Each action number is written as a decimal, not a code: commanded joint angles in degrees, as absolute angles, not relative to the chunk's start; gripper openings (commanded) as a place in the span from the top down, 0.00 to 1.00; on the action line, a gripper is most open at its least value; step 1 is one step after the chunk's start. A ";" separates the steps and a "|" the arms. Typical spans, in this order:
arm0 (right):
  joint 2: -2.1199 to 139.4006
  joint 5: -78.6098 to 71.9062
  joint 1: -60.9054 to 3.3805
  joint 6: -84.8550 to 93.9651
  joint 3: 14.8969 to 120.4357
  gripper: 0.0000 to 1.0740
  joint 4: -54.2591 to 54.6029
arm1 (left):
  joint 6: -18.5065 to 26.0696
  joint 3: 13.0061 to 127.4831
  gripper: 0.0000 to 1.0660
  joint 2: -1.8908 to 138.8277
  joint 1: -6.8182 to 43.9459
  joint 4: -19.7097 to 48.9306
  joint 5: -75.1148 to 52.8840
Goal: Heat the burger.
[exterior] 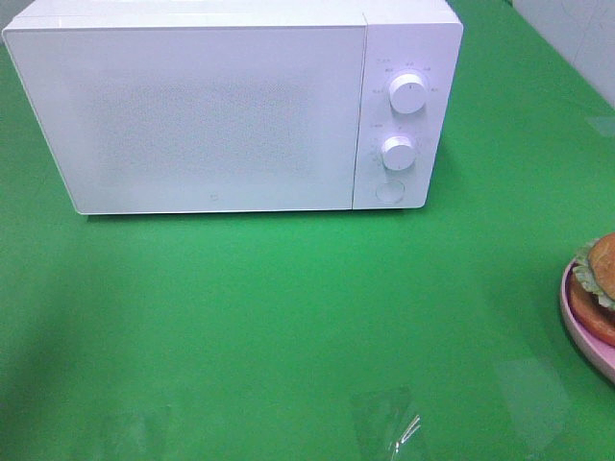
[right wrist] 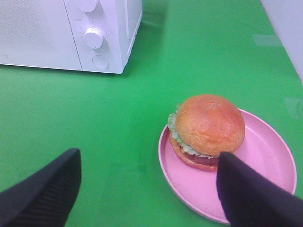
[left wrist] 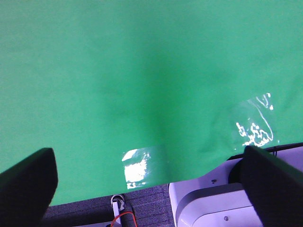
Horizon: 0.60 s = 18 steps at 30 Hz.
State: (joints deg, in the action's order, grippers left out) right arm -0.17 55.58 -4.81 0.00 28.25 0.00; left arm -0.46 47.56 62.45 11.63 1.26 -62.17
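Observation:
The burger (right wrist: 207, 130), golden-brown bun over green lettuce, sits on a pink plate (right wrist: 265, 156); in the high view the burger (exterior: 600, 274) shows at the right edge on the plate (exterior: 579, 331). My right gripper (right wrist: 149, 198) hangs open above the table just short of the plate, one finger in front of the plate's near side. My left gripper (left wrist: 149, 182) is open over the green table's front edge, with nothing between its fingers. Neither gripper shows in the high view. The white microwave (exterior: 240, 106) stands at the back, its door closed.
The microwave has two knobs (exterior: 407, 93) and a round button (exterior: 388, 191) on its right panel. Green cloth (exterior: 288, 327) covers the table. Taped patches (exterior: 389, 423) glint near the front edge. A white base and cables lie below that edge (left wrist: 203, 208).

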 commanded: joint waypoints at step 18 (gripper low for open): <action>-1.78 55.06 -4.64 0.00 28.07 0.30 0.34 | 0.92 29.74 0.08 24.81 6.76 -0.63 -61.36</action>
State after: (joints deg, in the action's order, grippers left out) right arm -0.17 55.58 -4.81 0.00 28.25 0.00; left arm 0.69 29.97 25.55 6.88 0.00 -62.22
